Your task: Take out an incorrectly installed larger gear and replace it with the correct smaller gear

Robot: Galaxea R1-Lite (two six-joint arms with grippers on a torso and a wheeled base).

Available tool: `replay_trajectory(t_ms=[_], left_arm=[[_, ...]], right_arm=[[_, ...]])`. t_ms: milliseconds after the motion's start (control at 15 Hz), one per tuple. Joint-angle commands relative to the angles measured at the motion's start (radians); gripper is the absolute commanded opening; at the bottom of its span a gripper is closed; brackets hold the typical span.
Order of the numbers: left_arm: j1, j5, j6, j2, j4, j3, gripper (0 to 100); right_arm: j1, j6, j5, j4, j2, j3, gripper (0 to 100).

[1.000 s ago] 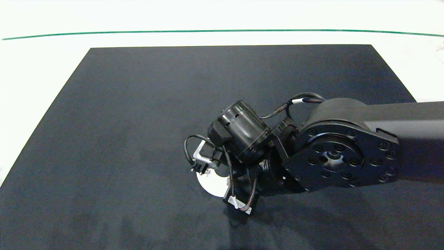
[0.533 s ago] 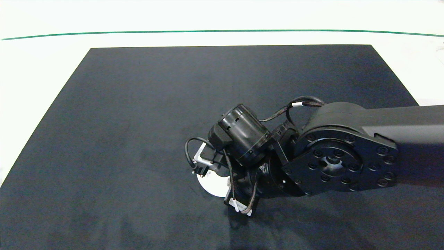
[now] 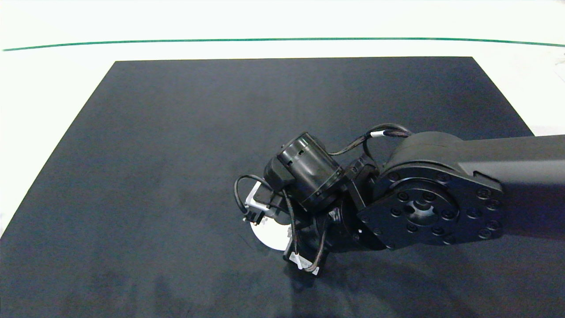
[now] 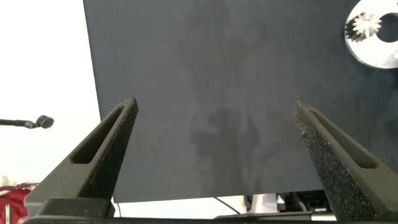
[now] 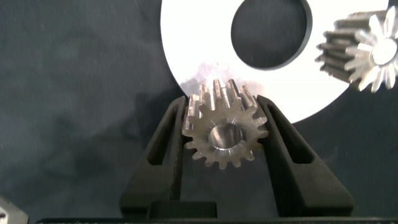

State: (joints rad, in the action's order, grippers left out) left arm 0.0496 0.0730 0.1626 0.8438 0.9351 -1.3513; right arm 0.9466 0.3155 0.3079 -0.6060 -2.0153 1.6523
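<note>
In the right wrist view, a silver gear [image 5: 224, 132] with short, blunt teeth is clamped between the two fingers of the right end effector [image 5: 225, 134]; it is touched by one finger on each side, and its round bore is turned toward the camera. This is taken as the smaller gear. It is held at the edge of a white disc [image 5: 205, 46], which has a large round hole [image 5: 270, 31]. A second gear [image 5: 364, 53], with longer and more pointed teeth, is seen at the disc's edge, at about 2 o'clock from the held gear and apart from it. It looks like the larger gear, but only a part of it is shown.

In the head view, the right arm [image 3: 441, 194] is brought in from 3 o'clock over the dark mat [image 3: 176, 154] on the counter [image 3: 53, 79]. Only a small part of the white disc [image 3: 269, 236] is seen under the wrist, at about 6 o'clock from the mat's centre. The gears are hidden there.

The left end effector [image 4: 217, 115] is kept wide open, with nothing between its fingers, above the mat. In its view the white disc [image 4: 379, 53] with one gear [image 4: 365, 26] on it is seen well apart from it.
</note>
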Motion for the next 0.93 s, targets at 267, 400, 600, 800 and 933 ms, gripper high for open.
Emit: replay_trajectory(t_ms=[267, 400, 600, 800, 933], left_arm=[[0.001, 0.001, 0.002, 0.001, 0.005, 0.001, 100], [0.001, 0.001, 0.0, 0.001, 0.005, 0.001, 100], [0.001, 0.001, 0.0, 0.001, 0.005, 0.001, 100], [0.0, 0.002, 0.002, 0.003, 0.005, 0.008, 100], [-0.002, 0.004, 0.0, 0.008, 0.002, 0.009, 100]], right_arm=[[0.009, 0.002, 0.002, 0.009, -0.01, -0.002, 31], [0.009, 0.002, 0.002, 0.011, -0.008, -0.005, 31], [0.009, 0.0, 0.002, 0.011, -0.005, -0.008, 100], [0.008, -0.006, -0.004, 0.011, -0.003, -0.003, 100], [0.006, -0.007, -0.001, 0.011, 0.021, -0.005, 100]])
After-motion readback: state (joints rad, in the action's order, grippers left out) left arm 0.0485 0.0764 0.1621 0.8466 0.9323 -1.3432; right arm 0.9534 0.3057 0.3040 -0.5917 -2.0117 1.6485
